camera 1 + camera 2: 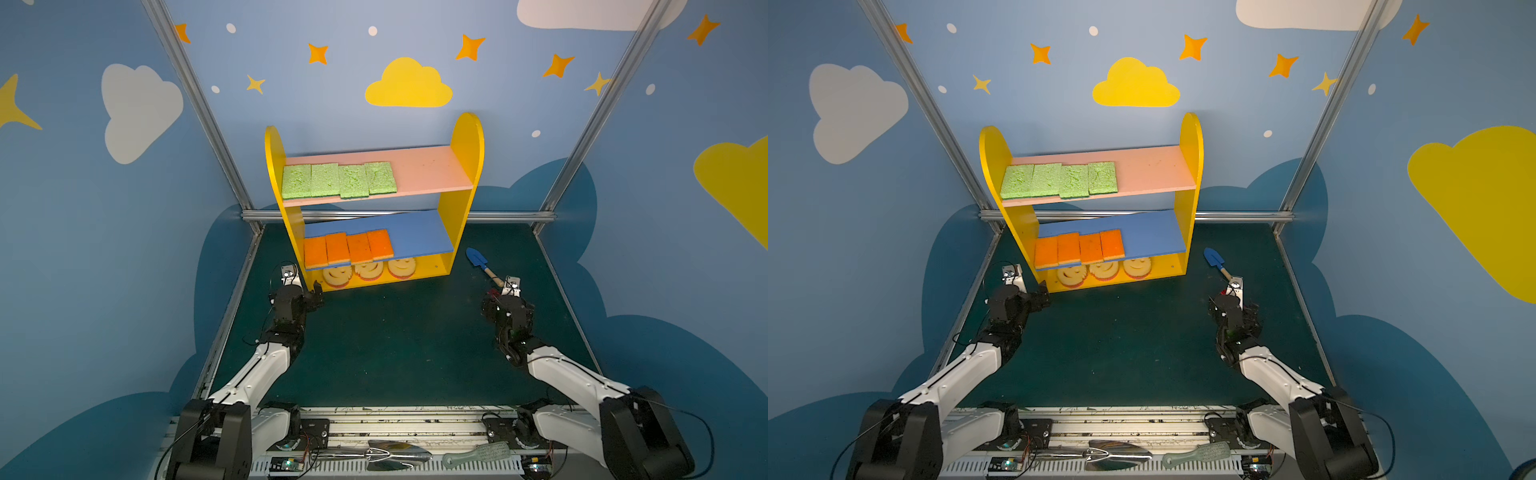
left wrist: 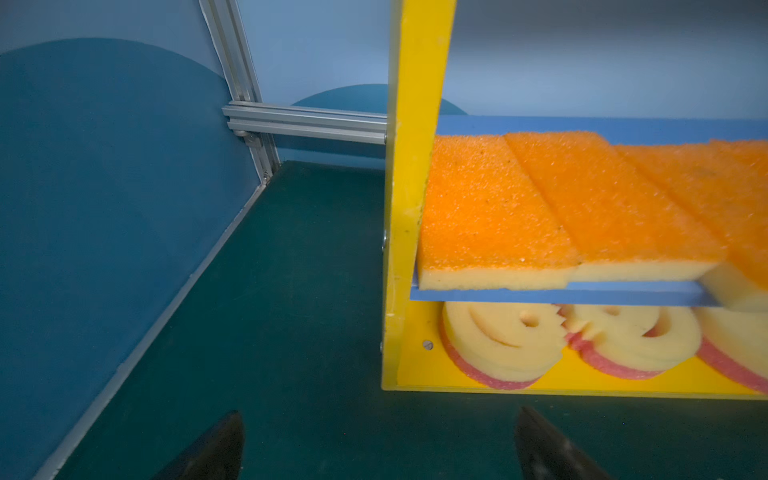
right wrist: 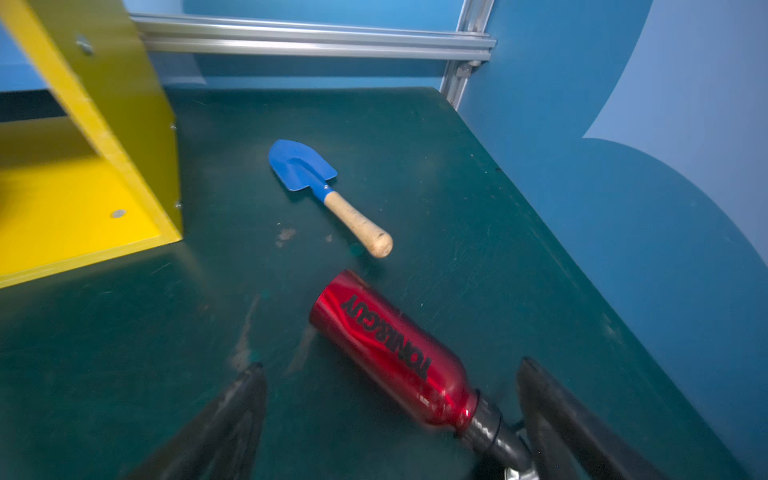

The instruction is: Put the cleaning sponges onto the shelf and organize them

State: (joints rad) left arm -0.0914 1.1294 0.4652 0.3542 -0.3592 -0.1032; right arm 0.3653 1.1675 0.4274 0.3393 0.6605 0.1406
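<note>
The shelf stands at the back of the table. Several green sponges lie in a row on its pink upper board. Several orange-topped sponges sit side by side on the blue lower board. Three smiley sponges rest on the yellow base. My left gripper is open and empty just in front of the shelf's front left corner. My right gripper is open to the right of the shelf, holding no sponge.
A red metal bottle lies on the table between my right gripper's spread fingers, ungripped. A blue toy shovel lies just beyond it, right of the shelf. A metal scoop and a green brush rest on the front rail.
</note>
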